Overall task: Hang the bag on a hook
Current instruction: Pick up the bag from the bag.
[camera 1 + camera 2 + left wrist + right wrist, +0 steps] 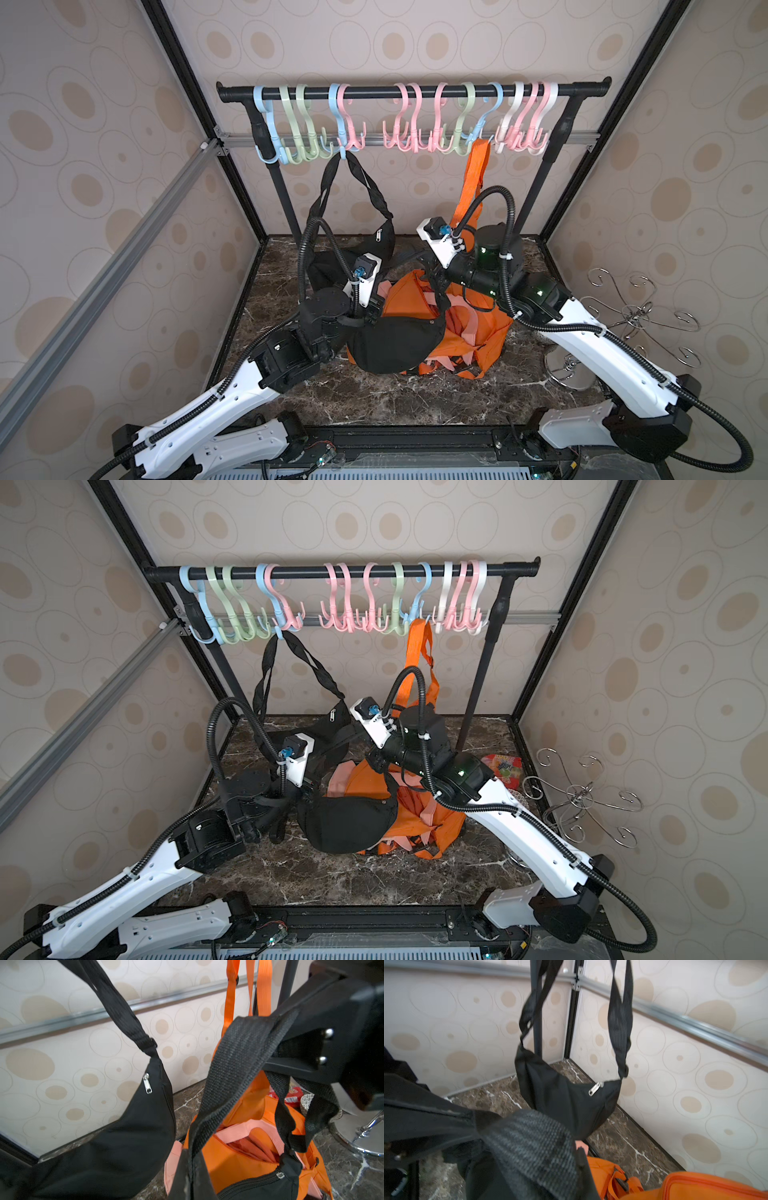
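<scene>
Both top views: black bag (395, 340) lies on the orange bags (490, 332) on the desk (374, 399), below the hooks (405, 144); left tool (375, 309) is pressed together at its end (its catch hidden), right tool (435, 272) holds the strap (441, 298) up, presumably to form a loop. Left wrist: right tool pinches the webbing; red packet (293, 1093) print illegible. Right wrist: strap in foreground, hung bag (566, 1101) behind, no labels.

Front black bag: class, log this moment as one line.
front bag: not yet hung | left gripper: shut on strap | right gripper: shut on strap
</scene>
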Robot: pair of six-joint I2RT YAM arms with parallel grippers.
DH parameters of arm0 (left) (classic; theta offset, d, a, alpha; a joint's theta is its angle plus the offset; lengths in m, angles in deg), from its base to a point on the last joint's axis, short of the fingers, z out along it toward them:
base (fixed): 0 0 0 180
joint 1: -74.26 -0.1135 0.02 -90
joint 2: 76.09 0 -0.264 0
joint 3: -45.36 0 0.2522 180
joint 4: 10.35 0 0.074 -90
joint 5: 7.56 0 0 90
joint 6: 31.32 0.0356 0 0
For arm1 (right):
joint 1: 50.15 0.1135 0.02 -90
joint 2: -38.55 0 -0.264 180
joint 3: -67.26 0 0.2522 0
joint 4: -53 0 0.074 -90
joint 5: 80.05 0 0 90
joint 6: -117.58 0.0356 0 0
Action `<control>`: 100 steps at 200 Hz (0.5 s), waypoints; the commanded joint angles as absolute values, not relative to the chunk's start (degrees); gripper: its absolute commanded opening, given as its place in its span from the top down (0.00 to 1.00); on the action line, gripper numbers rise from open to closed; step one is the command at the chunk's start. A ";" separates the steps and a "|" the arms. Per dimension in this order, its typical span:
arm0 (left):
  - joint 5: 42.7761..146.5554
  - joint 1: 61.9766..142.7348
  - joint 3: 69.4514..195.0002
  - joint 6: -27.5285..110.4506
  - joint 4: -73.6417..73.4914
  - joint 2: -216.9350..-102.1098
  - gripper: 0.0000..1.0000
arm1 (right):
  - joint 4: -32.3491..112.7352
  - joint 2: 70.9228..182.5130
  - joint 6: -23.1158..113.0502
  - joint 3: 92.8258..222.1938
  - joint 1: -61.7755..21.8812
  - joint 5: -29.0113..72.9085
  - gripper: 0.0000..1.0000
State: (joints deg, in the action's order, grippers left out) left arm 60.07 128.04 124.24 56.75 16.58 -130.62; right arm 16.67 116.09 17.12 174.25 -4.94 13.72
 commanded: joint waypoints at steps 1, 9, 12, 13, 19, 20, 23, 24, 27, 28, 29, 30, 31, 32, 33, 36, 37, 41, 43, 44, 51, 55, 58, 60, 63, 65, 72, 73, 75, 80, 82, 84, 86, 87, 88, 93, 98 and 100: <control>57.61 127.78 129.28 60.73 17.04 -131.90 1.00 | 14.89 118.20 20.56 183.66 -5.48 13.60 1.00; 57.87 127.78 130.84 61.49 16.56 -132.77 1.00 | 14.26 119.47 21.30 186.57 -5.45 12.79 1.00; 58.10 127.78 131.35 61.74 16.39 -133.12 1.00 | 13.95 119.95 21.53 187.75 -5.47 12.29 1.00; 58.23 127.78 131.66 61.83 16.31 -133.26 1.00 | 13.85 120.12 21.66 188.13 -5.49 12.18 1.00; 58.80 127.78 133.21 62.29 16.19 -134.06 1.00 | 13.04 121.22 22.16 190.62 -5.50 11.83 1.00; 58.93 127.78 133.48 62.37 16.17 -134.17 1.00 | 12.91 121.37 22.19 191.06 -5.50 11.73 1.00; 59.04 127.78 134.13 62.60 16.20 -134.79 1.00 | 12.31 121.90 22.40 192.37 -5.50 11.59 1.00; 59.05 127.78 134.46 62.66 16.22 -134.97 1.00 | 12.15 122.06 22.44 192.81 -5.50 11.56 1.00; 59.06 127.73 135.36 62.88 16.17 -135.56 1.00 | 11.55 122.64 22.78 194.12 -5.46 11.54 1.00; 59.01 127.71 135.65 62.93 16.16 -135.75 1.00 | 11.42 122.83 22.81 194.57 -5.48 11.58 1.00; 59.08 127.70 135.88 63.01 16.16 -135.94 1.00 | 11.27 122.97 22.91 194.97 -5.45 11.60 1.00; 59.02 127.70 136.17 63.08 16.20 -136.16 1.00 | 11.02 123.17 23.00 195.34 -5.47 11.61 1.00; 59.04 127.70 136.49 63.17 16.17 -136.36 1.00 | 10.85 123.31 23.14 195.84 -5.44 11.61 1.00; 58.96 127.70 136.79 63.25 16.16 -136.55 1.00 | 10.76 123.43 23.25 196.26 -5.43 11.62 1.00; 58.88 127.69 137.02 63.34 16.20 -136.78 1.00 | 10.63 123.62 23.35 196.60 -5.42 11.62 1.00; 58.69 127.65 137.93 63.55 16.23 -137.42 1.00 | 10.33 124.05 23.64 197.74 -5.49 11.69 1.00; 58.66 127.63 138.21 63.62 16.19 -137.65 1.00 | 10.28 124.19 23.72 198.00 -5.50 11.70 1.00; 58.54 127.55 139.39 63.89 16.32 -138.53 1.00 | 10.18 124.74 24.13 199.13 -5.49 11.83 1.00; 58.60 127.46 140.01 63.96 16.37 -138.99 1.00 | 10.27 124.94 24.28 199.65 -5.52 11.87 1.00; 58.61 127.45 140.35 63.96 16.39 -139.18 1.00 | 10.25 124.99 24.39 199.88 -5.51 11.88 1.00; 59.00 127.06 142.43 64.06 16.63 -140.71 1.00 | 10.68 125.70 25.01 201.34 -5.50 11.85 1.00; 59.29 126.86 143.62 63.96 16.58 -141.56 1.00 | 10.81 126.04 25.38 202.13 -5.50 11.80 1.00; 59.50 126.71 144.43 63.88 16.46 -142.01 1.00 | 10.89 126.35 25.58 202.81 -5.49 11.67 1.00; 59.72 126.64 144.96 63.83 16.32 -142.47 1.00 | 10.91 126.66 25.70 203.36 -5.50 11.57 1.00; 60.16 126.45 145.74 63.78 16.18 -142.99 1.00 | 10.85 127.01 25.83 204.12 -5.42 11.49 1.00; 60.43 126.40 146.34 63.69 16.05 -143.35 1.00 | 10.81 127.27 25.91 204.59 -5.46 11.46 1.00; 61.25 126.21 148.25 63.33 15.70 -144.39 1.00 | 10.46 128.16 26.02 206.61 -5.50 11.63 1.00; 61.38 126.16 148.60 63.33 15.66 -144.56 1.00 | 10.44 128.27 26.05 206.92 -5.50 11.62 1.00; 61.59 126.08 149.23 63.27 15.57 -144.91 1.00 | 10.31 128.53 26.04 207.48 -5.50 11.69 1.00; 61.92 126.03 150.62 63.25 15.40 -145.71 1.00 | 10.19 129.14 26.08 208.91 -5.50 11.86 1.00; 61.99 126.03 151.28 63.32 15.33 -146.06 1.00 | 10.12 129.34 26.07 209.41 -5.48 11.92 1.00; 62.10 125.92 151.95 63.33 15.35 -146.41 1.00 | 10.12 129.61 26.15 210.02 -5.50 12.02 1.00; 62.19 125.89 152.60 63.38 15.42 -146.67 1.00 | 9.97 129.85 26.15 210.52 -5.50 12.09 1.00; 62.21 125.82 152.92 63.40 15.39 -146.85 1.00 | 9.97 130.04 26.16 210.81 -5.50 12.12 1.00; 62.21 125.79 153.31 63.42 15.38 -147.06 1.00 | 9.93 130.13 26.13 211.17 -5.50 12.18 1.00; 62.22 125.63 155.00 63.65 15.50 -148.02 1.00 | 9.74 130.81 26.13 212.24 -5.50 12.32 1.00; 62.15 125.52 156.68 63.92 15.61 -148.95 1.00 | 9.63 131.37 26.16 214.71 -5.50 12.33 1.00; 62.07 125.44 157.43 64.01 15.66 -149.44 1.00 | 9.58 131.72 26.17 215.41 -5.50 12.28 1.00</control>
